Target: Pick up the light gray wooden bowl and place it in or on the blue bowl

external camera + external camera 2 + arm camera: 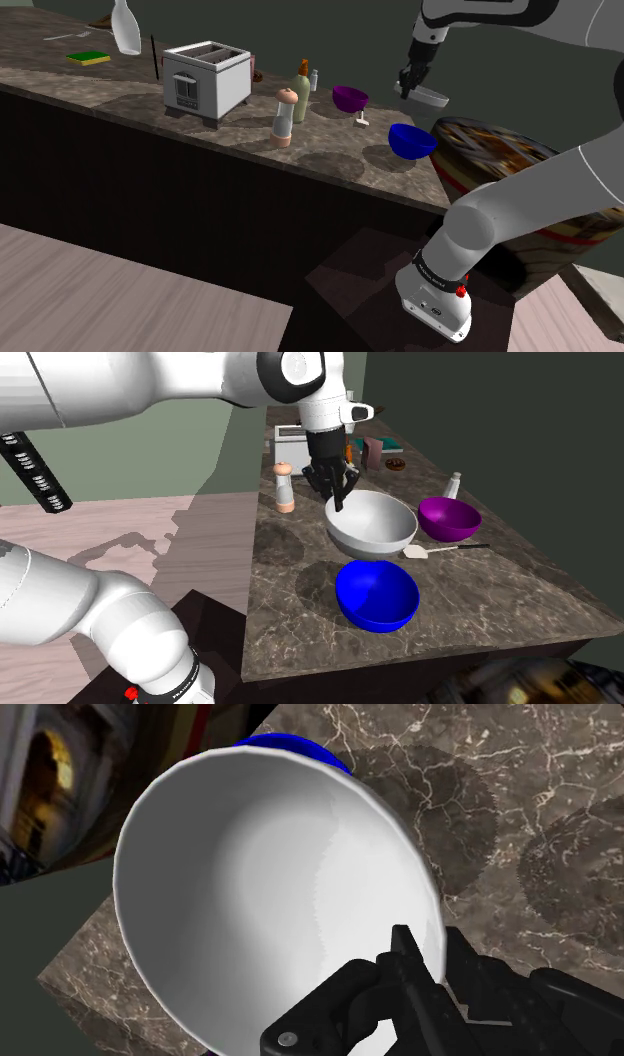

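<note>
White arm rises from the stand (435,300) at the shoulder view's lower right. Its elbow is bent and the upper links are cut off by the top edge. The wrist comes back down toward the dark stone counter (120,85). The black gripper (412,82) hangs above the surface w/ fingers pointing down.

Jaws are narrow, pinched on the rim of the pale grey bowl (370,522). In the wrist view one finger sits inside the wall and the other outside, rim btwn them. The bowl is off the counter, in the air, mouth up and approx. level, w/ its shadow on the stone below. In the second exterior view it hangs just behind and above the blue bowl (377,595), which sits on the counter near the front edge. A purple bowl (449,518) stands near, on that view's right, w/ a white spoon (440,549) lying in front of it.

Hidden or unclear:
- In the wrist view the blue bowl is mostly behind the held bowl; just a blue arc shows past its far rim.
- In the second exterior view the wrist covers part of the toaster (290,447), and a pepper mill (285,487) stands just beside the gripper.
- In the shoulder view the held bowl is seen side-on under the gripper, and the finger contact is hard to make out there.
</note>
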Robot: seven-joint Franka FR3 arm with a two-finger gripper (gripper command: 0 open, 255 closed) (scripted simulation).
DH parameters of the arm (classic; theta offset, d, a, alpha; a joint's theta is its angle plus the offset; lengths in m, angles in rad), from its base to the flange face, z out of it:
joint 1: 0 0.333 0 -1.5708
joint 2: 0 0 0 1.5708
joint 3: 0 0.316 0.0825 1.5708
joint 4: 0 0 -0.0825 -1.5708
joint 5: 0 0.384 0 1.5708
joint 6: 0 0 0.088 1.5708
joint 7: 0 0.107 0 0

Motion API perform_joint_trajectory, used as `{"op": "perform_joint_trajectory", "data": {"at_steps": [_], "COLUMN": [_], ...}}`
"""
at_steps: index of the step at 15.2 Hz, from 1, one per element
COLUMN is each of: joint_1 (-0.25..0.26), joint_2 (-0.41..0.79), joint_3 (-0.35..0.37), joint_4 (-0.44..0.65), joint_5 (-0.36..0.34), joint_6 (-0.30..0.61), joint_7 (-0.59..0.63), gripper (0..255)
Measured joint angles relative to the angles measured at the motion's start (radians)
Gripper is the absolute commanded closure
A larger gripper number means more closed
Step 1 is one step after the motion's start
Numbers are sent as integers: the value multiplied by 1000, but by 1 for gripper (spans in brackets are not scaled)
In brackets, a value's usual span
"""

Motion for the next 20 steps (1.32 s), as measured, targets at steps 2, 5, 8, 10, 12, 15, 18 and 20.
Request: {"op": "perform_joint_trajectory", "data": {"at_steps": [2, 5, 8, 10, 12, 15, 18, 20], "joint_1": [-18, -35, -38, -40, -42, -43, -44, -46], "joint_2": [-13, -18, -17, -21, -24, -23, -19, -18], "joint_3": [-35, -75, -85, -88, -92, -96, -100, -104], "joint_4": [6, -4, -34, -63, -92, -127, -166, -190], "joint_5": [-15, -30, -36, -39, -43, -48, -52, -56], "joint_6": [-7, 10, 43, 68, 94, 129, 170, 196], "joint_7": [-51, -99, -101, -96, -93, -87, -78, -73], "gripper": [255, 255, 255, 255, 255, 255, 255, 255]}}
